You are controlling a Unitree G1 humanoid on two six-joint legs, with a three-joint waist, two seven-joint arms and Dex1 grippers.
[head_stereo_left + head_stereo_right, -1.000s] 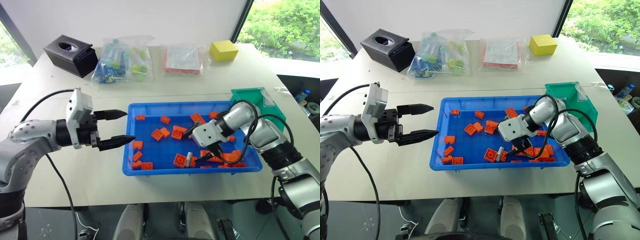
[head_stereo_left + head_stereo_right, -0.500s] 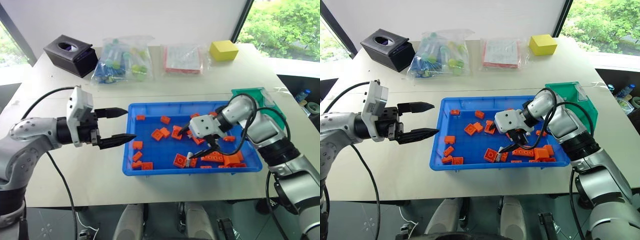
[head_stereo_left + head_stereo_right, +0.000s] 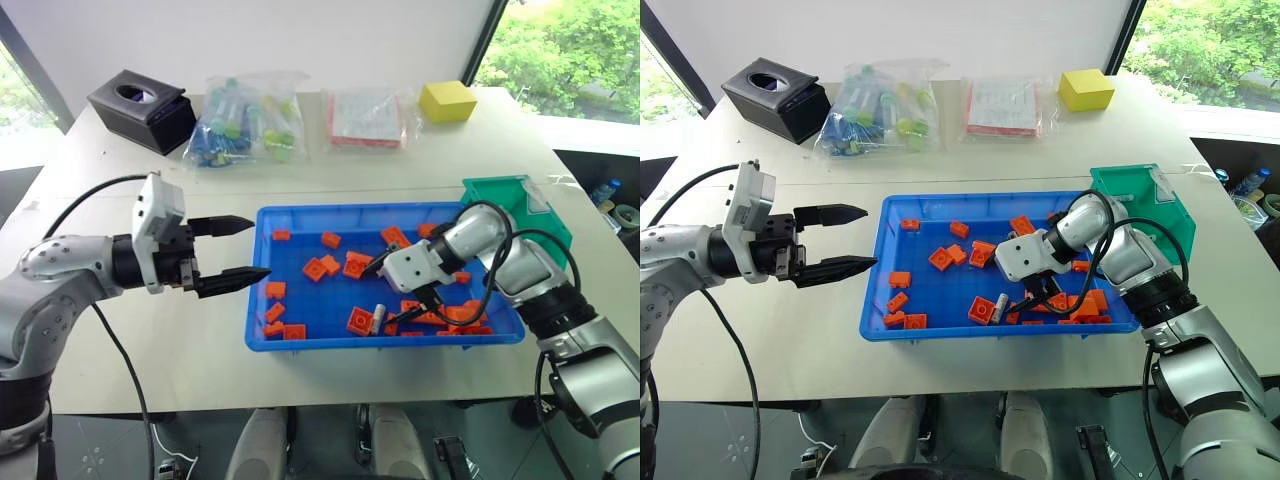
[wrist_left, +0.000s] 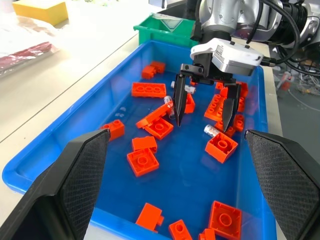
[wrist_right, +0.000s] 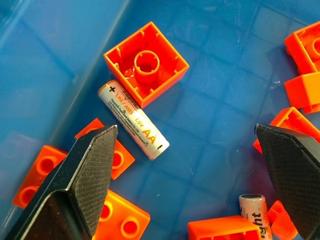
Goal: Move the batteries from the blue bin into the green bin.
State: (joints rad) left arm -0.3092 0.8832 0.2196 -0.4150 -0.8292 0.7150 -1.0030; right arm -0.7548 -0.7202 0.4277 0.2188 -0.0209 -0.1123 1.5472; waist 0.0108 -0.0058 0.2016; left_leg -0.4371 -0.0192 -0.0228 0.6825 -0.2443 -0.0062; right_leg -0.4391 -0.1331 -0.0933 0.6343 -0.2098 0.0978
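Across a pale table [image 3: 330, 170], the blue bin [image 3: 300, 340] is set beside the green bin [image 3: 515, 195]. Inside it, the right gripper [image 4: 202, 107] is spread wide, empty, over batteries [image 5: 133, 119] lodged among orange bricks [image 5: 146, 62]. The left gripper [image 3: 240, 252] is held agape outside.

The tray [image 3: 300, 341] sits in the middle of the worktop [image 3: 150, 350], with the small bin [image 3: 515, 195] touching its far right corner. Bricks [image 3: 330, 265] lie scattered inside the tray, and a battery [image 3: 378, 318] lies near its near rim, right beside a brick. Along the far side, from left to right: a box [image 3: 142, 108], a bag of tubes [image 3: 243, 120], a flat packet [image 3: 366, 118], a block [image 3: 447, 101].
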